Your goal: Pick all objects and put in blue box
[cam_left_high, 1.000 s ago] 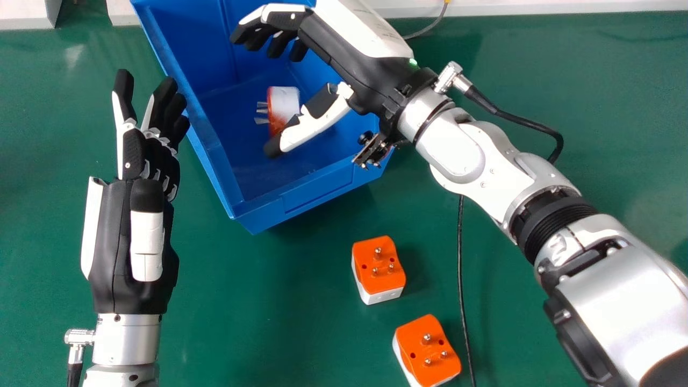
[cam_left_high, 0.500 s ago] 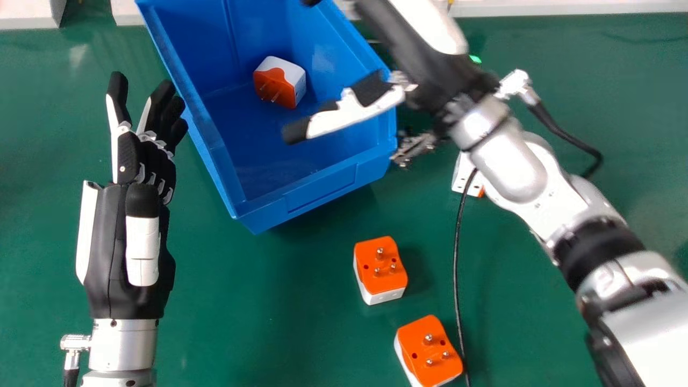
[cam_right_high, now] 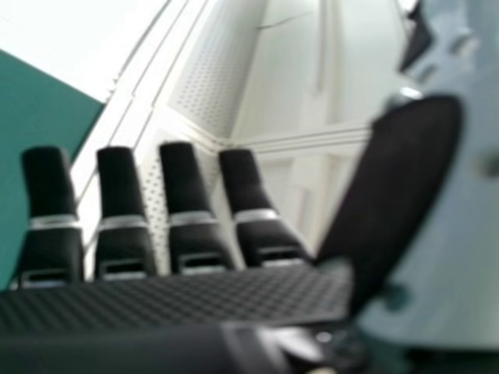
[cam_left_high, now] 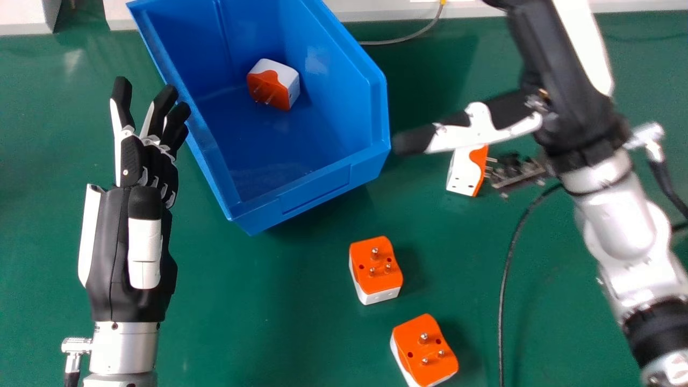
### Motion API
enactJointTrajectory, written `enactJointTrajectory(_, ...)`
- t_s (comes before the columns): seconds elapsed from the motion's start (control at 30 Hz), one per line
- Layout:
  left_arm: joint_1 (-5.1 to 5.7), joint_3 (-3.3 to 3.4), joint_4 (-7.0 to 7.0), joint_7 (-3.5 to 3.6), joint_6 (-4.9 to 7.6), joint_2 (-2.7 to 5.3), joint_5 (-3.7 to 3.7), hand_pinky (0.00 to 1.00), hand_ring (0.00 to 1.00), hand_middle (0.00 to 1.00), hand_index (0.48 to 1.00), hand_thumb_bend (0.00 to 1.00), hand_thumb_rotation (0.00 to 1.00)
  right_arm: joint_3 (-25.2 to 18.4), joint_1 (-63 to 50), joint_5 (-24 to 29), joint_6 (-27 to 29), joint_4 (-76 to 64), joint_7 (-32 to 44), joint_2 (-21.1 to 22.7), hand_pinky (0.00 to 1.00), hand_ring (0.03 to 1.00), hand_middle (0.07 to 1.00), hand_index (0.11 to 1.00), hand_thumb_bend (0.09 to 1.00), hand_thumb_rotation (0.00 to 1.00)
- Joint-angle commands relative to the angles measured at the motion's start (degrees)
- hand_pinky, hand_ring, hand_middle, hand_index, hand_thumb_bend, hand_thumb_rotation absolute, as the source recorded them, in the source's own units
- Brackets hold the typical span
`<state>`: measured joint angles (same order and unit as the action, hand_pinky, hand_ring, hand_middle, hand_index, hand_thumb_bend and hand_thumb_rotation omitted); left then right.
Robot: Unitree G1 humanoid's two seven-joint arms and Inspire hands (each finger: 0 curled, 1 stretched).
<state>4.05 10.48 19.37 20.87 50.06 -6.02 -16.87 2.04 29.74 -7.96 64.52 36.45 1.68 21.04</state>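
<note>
In the head view the blue box (cam_left_high: 309,193) stands at upper centre with one orange and white plug adapter (cam_left_high: 273,84) inside. A second adapter (cam_left_high: 466,171) lies on its side right of the box, partly behind my right thumb. Another adapter (cam_left_high: 376,269) sits prongs up below the box, and one more adapter (cam_left_high: 424,350) nearer the front edge. My right hand (cam_left_high: 564,80) is at upper right, its thumb stretched toward the box. The right hand view shows the same hand (cam_right_high: 187,187) open and holding nothing. My left hand (cam_left_high: 153,156) rests open left of the box.
A black cable (cam_left_high: 508,279) runs down the green table (cam_left_high: 258,322) on the right, close to the adapters. A thin grey cable (cam_left_high: 400,38) curves behind the box. Pale panels (cam_left_high: 376,9) line the far edge.
My right hand has moved right, from over the box to beyond its right side, uncovering the adapter inside and the one lying beside the box. My left hand has hardly shifted.
</note>
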Motion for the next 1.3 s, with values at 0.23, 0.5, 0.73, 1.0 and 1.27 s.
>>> enactJointTrajectory(0.23, 0.23, 0.15, -0.86, 0.00, 0.34, -0.26, 0.16, 0.97, 0.95, 0.97, 0.973, 0.89, 0.95, -5.15, -6.56, -0.43, -1.03, -3.35, 0.10, 3.42, 0.56, 0.719, 0.754, 0.765, 0.936, 0.32)
enactJointTrajectory(0.5, 0.54, 0.14, -1.55, -0.03, -0.02, -0.38, 0.19, 0.97, 0.95, 0.97, 0.974, 0.89, 0.95, -6.56, -8.51, 0.37, -2.41, -3.47, 0.63, 3.51, 0.56, 0.718, 0.756, 0.766, 0.931, 0.32)
enactJointTrajectory(0.73, 0.21, 0.06, -1.25, 0.28, -0.15, -0.42, -0.04, 0.98, 0.95, 0.97, 0.974, 0.89, 0.95, -7.03, -8.32, 1.15, -2.55, 1.19, 1.79, 3.58, 0.57, 0.721, 0.759, 0.769, 0.930, 0.30)
enactJointTrajectory(1.0, -0.36, 0.17, -0.48, 0.83, 0.03, -0.62, -0.43, 0.98, 0.95, 0.97, 0.974, 0.89, 0.95, -6.90, -6.94, -0.80, -3.86, 4.78, 1.68, 3.99, 0.58, 0.726, 0.767, 0.773, 0.929, 0.29)
enactJointTrajectory(1.27, -0.83, 0.26, -0.11, 0.99, 0.34, -0.61, -0.45, 0.97, 0.95, 0.96, 0.973, 0.88, 0.95, -5.33, -3.39, -1.03, -5.87, 12.84, 4.25, 4.76, 0.63, 0.771, 0.802, 0.794, 0.940, 0.29)
